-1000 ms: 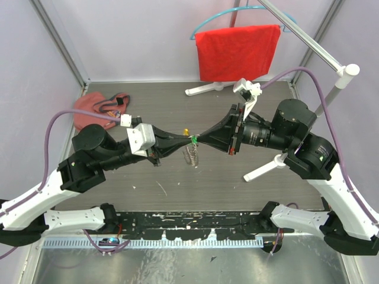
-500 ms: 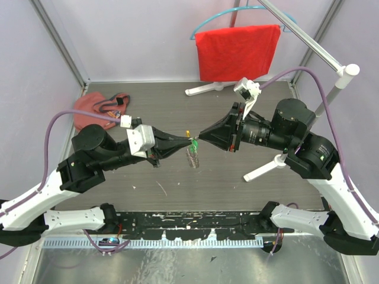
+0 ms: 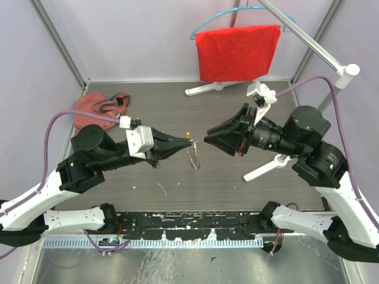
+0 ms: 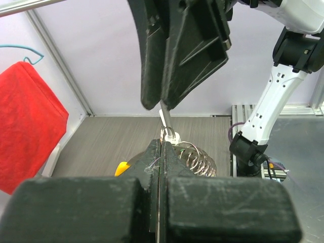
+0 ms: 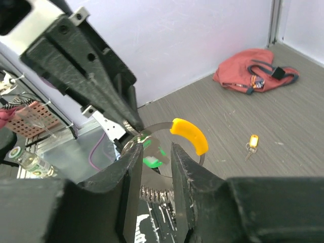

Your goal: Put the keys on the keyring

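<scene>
My left gripper (image 3: 188,141) (image 4: 161,145) is shut on the keyring's thin metal loop (image 4: 170,135) and holds it above the table. The keyring's silvery coil (image 3: 193,155) (image 4: 198,159) hangs below, and its orange segment (image 5: 190,134) (image 4: 121,168) curves off to one side. The green key (image 5: 153,161) sits at the loop beside the left fingertips; I cannot tell whether it is threaded on. My right gripper (image 3: 208,137) (image 5: 154,150) is open a short way to the right, touching nothing. The brass key (image 5: 252,142) lies on the table beyond the ring.
A red cloth pouch with cords (image 3: 98,106) (image 5: 255,76) lies at the back left. A red cloth on a hanger (image 3: 237,50) hangs at the back. White stand legs (image 3: 266,167) rest on the table under the right arm.
My right gripper has opened and drawn back to the right, away from the left fingertips. The green key stayed at the keyring. The left gripper kept its hold.
</scene>
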Controlling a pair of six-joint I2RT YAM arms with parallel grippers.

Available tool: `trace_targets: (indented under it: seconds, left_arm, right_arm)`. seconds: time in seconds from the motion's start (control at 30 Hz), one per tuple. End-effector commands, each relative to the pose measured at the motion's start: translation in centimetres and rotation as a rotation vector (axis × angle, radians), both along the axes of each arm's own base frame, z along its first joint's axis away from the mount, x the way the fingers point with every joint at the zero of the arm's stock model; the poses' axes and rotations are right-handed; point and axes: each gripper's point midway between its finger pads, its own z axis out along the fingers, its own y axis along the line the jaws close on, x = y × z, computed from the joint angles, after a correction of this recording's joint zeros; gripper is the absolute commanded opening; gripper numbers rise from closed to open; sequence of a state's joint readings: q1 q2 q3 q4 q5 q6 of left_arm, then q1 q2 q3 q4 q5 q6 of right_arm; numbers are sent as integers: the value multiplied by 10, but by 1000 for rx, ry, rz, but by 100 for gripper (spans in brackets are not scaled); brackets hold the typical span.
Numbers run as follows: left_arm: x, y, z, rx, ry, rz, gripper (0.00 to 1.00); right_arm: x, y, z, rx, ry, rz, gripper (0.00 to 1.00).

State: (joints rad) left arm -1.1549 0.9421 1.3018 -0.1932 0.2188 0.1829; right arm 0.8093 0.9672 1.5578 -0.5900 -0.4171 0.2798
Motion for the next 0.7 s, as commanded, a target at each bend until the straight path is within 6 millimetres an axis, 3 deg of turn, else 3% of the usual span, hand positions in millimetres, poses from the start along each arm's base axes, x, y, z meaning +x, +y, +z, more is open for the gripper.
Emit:
trace_targets:
  seconds: [0.0,0.67]
  left_arm:
    - [-11,12,29,-73,-31,-30,0]
    - [-2,10,31,-84,-42,17,0]
  right_arm:
    - [-21,-9,35,116,-179,69,36]
    - [-12,14,14,127,71,97,38]
